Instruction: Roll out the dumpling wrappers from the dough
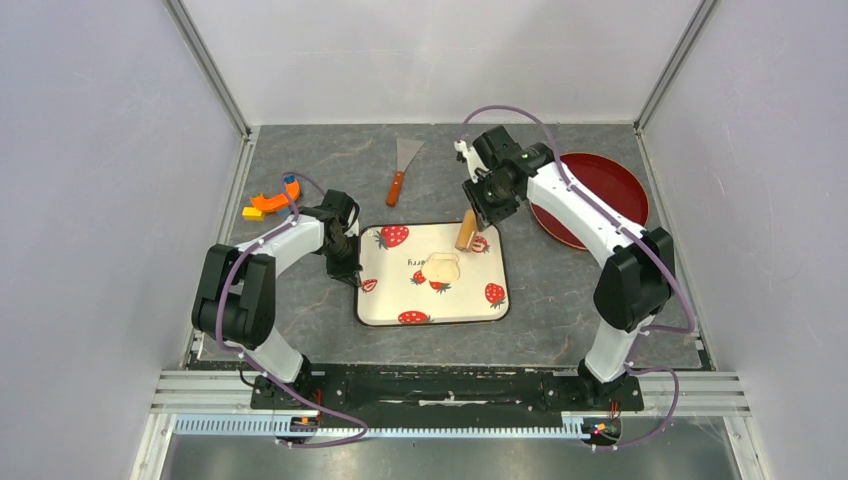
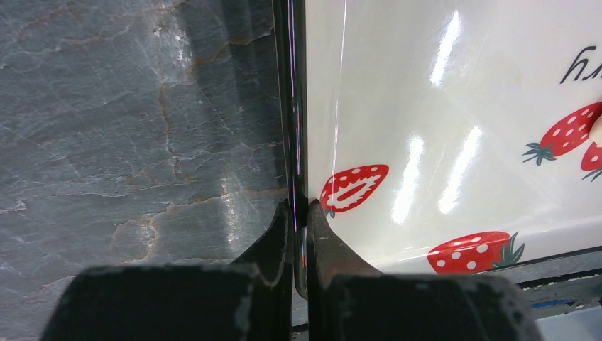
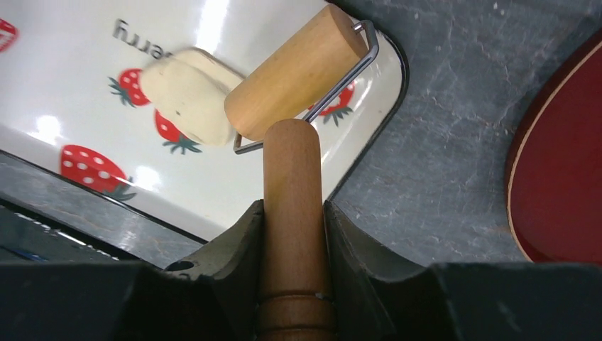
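From above, a strawberry-print tray (image 1: pixel 470 300) lies in the middle of the grey counter (image 1: pixel 560 300). The dough (image 1: pixel 441 268), a pale, partly flattened lump, sits on the tray a little behind its centre. The left end effector (image 1: pixel 350 272) is at the tray's left edge. The right end effector (image 1: pixel 483 205) hangs over the tray's far right corner, holding a wooden rolling pin (image 1: pixel 466 230) whose barrel slants down towards the dough's far right side. Behind the tray lies a scraper (image 1: pixel 403 168) with a wooden handle. A red plate (image 1: pixel 590 195) rests at the far right, and a small orange tool (image 1: pixel 270 203) at the far left.

In the left wrist view, the left end effector (image 2: pixel 299 217) is pinched tight on the tray's dark rim (image 2: pixel 291 106), one finger outside over the counter (image 2: pixel 142 142) and one inside over the glossy white surface.

In the right wrist view, the right end effector (image 3: pixel 292 206) is clamped partway closed around the rolling pin's handle (image 3: pixel 291 163). The barrel (image 3: pixel 298 71), in its wire frame, overlaps the right edge of the dough (image 3: pixel 188 92); whether it presses on it cannot be told. The red plate (image 3: pixel 561 163) shows at the right, off the tray (image 3: pixel 85 99).
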{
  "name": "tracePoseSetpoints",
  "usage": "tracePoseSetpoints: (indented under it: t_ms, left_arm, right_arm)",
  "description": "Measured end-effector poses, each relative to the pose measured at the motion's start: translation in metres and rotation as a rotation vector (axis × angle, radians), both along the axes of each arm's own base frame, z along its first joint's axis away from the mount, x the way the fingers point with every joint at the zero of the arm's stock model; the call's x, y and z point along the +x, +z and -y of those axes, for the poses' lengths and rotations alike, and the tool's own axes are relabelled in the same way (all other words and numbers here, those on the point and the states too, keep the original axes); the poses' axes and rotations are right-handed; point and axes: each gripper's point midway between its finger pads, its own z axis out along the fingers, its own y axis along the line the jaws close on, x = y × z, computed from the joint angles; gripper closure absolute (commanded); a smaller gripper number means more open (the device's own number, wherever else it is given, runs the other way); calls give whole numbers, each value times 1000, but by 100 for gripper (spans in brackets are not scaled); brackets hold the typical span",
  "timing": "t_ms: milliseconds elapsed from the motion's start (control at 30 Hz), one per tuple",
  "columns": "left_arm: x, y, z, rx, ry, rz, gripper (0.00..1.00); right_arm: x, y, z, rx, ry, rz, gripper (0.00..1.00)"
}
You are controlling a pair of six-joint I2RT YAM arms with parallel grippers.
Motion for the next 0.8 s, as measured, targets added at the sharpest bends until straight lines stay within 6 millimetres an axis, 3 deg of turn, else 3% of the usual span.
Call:
tracePoseSetpoints:
  t_ms: [167,267,500,633,800]
  left_arm:
    - [0,0,0,0,0,0,98]
    - [0,0,0,0,0,0,98]
    - [0,0,0,0,0,0,98]
    - [0,0,0,0,0,0,98]
    - [0,0,0,0,0,-1,98]
  right_arm:
    - [11,25,-25,85,31,40,100]
    - [11,27,-40,106,63,41,100]
    - [-12,-3,-64,74,139,-37,100]
    - [-26,-21,-63,45,152,-86,100]
    - [-25,-25,-67,61,156,-80,100]
